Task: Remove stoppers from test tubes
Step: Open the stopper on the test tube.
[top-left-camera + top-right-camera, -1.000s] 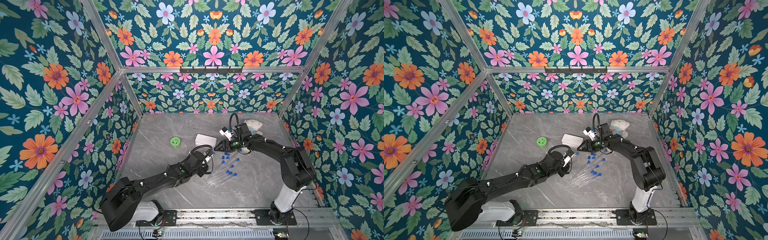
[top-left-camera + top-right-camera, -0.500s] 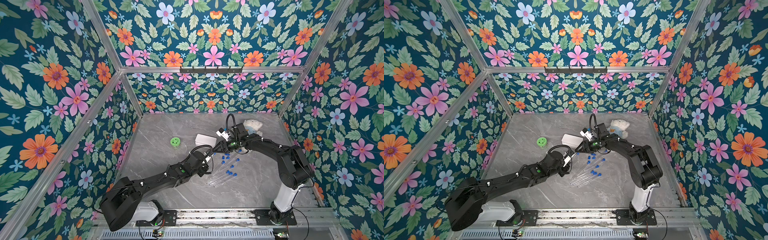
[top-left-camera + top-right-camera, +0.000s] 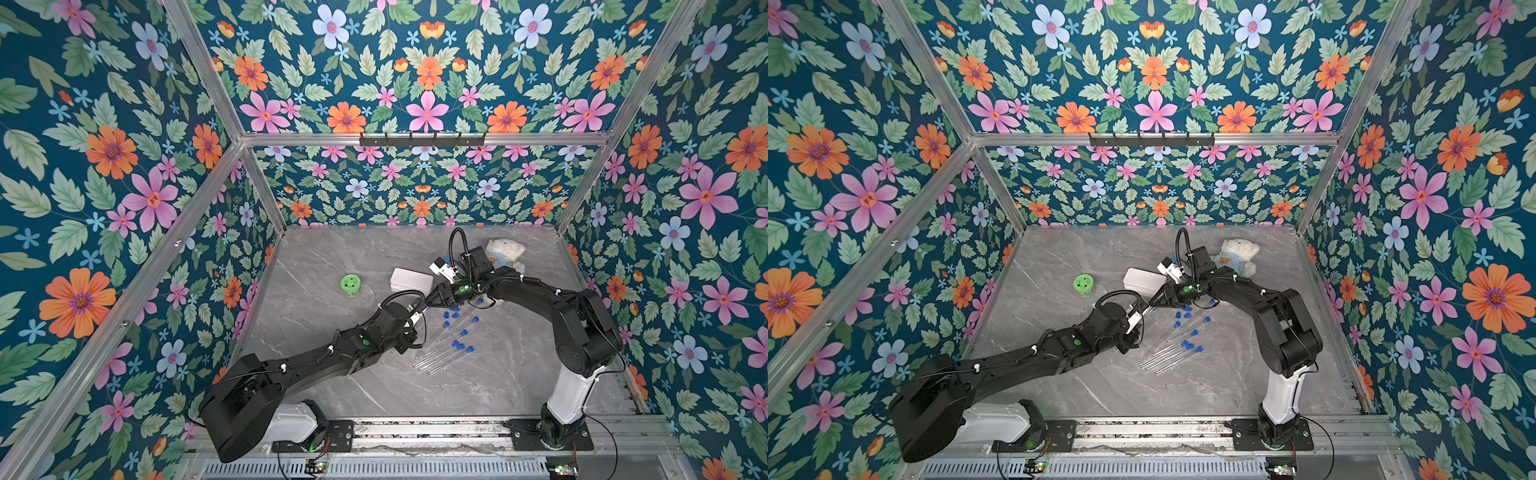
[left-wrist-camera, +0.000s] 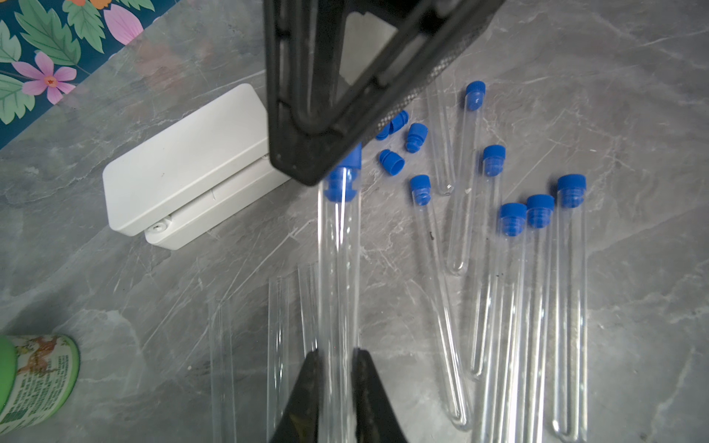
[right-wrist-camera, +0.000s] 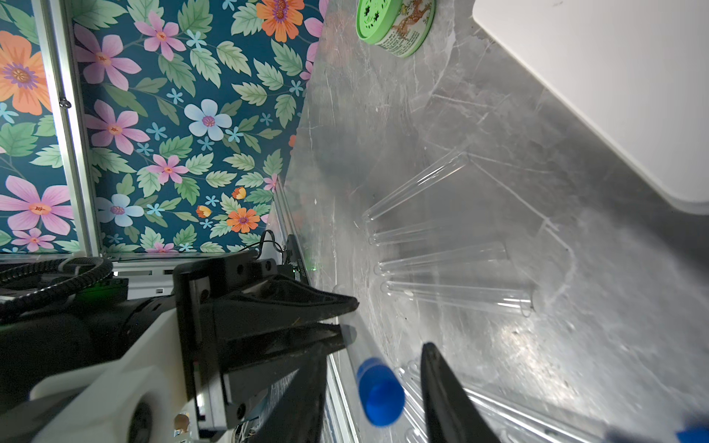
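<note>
A slim, clear test tube point(image 4: 339, 268) is clamped by the left gripper point(image 4: 337, 356) over the grey marbled table point(image 4: 115, 307). Its smooth, cylindrical blue stopper point(image 5: 380, 391) is straddled by the right gripper point(image 5: 378, 351), whose tapered black jaws stand narrowly apart and clear of it.

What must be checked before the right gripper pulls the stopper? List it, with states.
1. Tube clamped in left gripper: ok.
2. Stopper seated in tube: ok.
3. Stopper between right gripper jaws: ok.
4. Jaws shut on stopper: not ok, gaps show.
5. Left grip firm enough for the pull: cannot tell.
</note>
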`<state>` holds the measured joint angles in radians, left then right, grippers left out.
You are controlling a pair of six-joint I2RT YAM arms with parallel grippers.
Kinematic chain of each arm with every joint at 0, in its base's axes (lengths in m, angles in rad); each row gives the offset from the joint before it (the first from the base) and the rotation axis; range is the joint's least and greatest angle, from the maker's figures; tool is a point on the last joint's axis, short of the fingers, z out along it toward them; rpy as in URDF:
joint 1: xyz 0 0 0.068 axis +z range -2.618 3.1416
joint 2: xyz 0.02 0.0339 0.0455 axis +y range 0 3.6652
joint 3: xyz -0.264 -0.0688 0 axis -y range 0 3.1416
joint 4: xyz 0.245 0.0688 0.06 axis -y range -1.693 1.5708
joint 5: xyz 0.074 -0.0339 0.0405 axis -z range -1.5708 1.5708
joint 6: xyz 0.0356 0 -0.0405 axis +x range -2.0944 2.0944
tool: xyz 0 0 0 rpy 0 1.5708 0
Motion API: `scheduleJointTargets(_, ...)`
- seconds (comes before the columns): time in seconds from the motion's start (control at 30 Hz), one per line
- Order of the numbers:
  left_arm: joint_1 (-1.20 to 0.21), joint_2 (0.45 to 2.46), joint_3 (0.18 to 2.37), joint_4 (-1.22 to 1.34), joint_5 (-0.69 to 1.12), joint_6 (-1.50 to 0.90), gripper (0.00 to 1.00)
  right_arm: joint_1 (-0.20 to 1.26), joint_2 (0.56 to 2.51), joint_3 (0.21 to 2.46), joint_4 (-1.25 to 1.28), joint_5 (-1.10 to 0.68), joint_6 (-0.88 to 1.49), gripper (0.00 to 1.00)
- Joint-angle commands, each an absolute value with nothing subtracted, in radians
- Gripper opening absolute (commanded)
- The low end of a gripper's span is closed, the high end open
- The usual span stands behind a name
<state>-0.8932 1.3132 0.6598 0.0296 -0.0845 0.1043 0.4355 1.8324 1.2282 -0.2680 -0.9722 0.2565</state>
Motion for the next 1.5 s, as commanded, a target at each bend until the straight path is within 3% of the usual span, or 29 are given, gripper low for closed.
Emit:
scheduleJointTargets(0.0,-0.895,1.314,0.661,0.065,-0.095,0.104,0.01,0.439,1.833,1.233,-0.278,-0.991,0.235,0.41)
scheduleJointTargets(0.37,-0.894,1.312,0.662,0.061,-0.098,0.103,0.01,0.438,1.834,1.234,-0.278,-0.991,0.233,0.3)
scheduleJointTargets(0.8,-0.895,1.316,0.67,0.063,-0.102,0.105,0.01,0.439,1.835,1.235,-0.278,-1.0,0.235,0.28)
scheduleJointTargets(1.47,-0.894,1.315,0.661,0.056,-0.106,0.104,0.0,0.44,1.824,1.233,-0.287,-0.97,0.222,0.13)
